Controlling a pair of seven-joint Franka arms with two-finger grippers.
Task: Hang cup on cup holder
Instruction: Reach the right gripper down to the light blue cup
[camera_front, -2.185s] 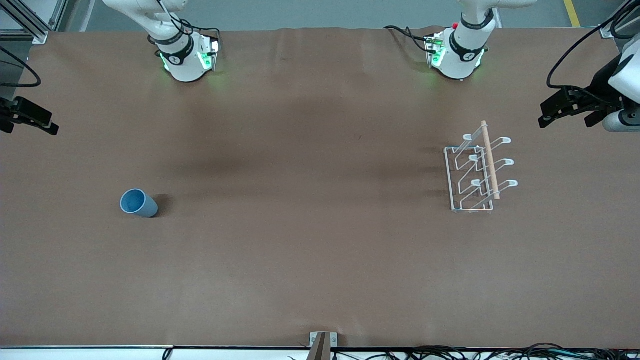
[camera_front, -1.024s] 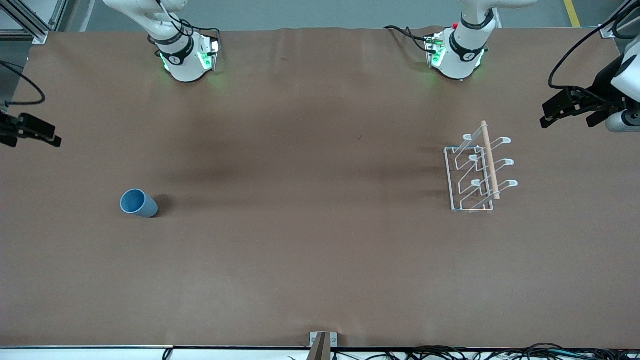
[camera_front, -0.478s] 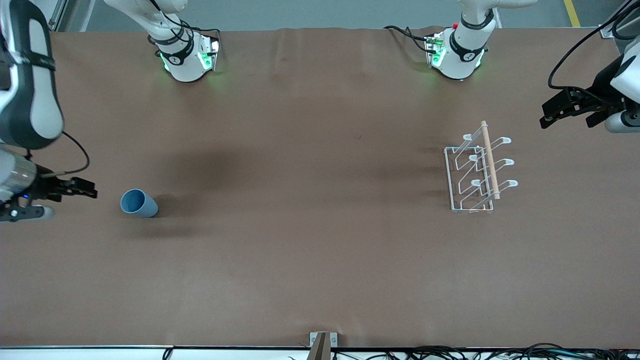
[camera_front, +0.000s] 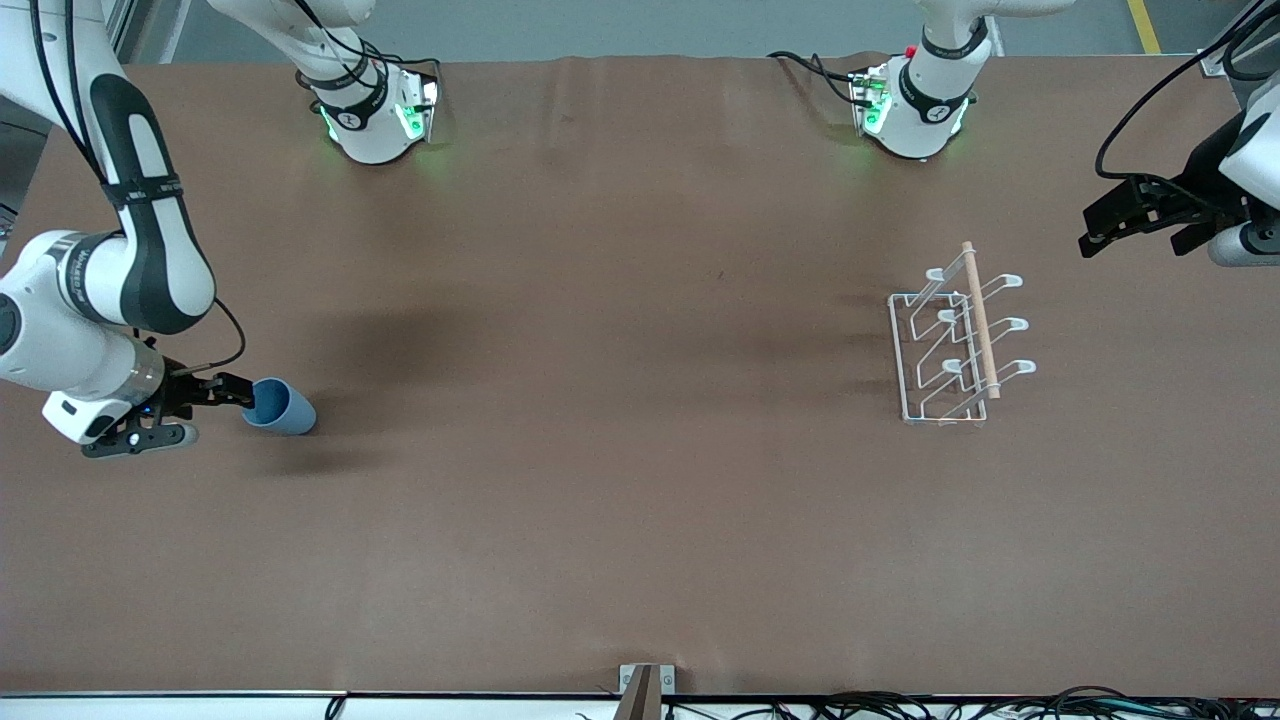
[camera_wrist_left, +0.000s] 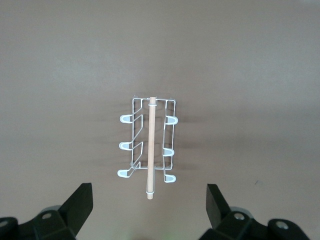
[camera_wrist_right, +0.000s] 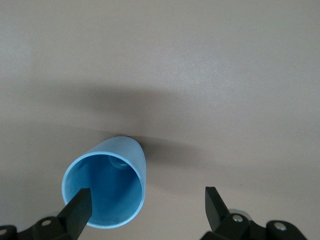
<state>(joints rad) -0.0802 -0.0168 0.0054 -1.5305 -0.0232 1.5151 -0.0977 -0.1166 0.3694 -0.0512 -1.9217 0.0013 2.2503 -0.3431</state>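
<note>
In the front view the right gripper (camera_front: 232, 390) covers part of the cup's (camera_front: 278, 408) rim, so contact cannot be told. The left gripper's (camera_front: 1095, 222) arm is cut off at the frame edge, over the tabletop's (camera_front: 640, 500) end

A high front camera looks down across the whole brown worktop (camera_front: 640, 500), both arm bases lined along its top edge. The left wrist camera hangs well above the cup holder (camera_wrist_left: 149, 145) near the left arm's end, also seen from the front (camera_front: 955, 345). The right wrist camera peers closely into the cup (camera_wrist_right: 106, 187), likewise shared (camera_front: 280, 407), near the right arm's end.
</note>
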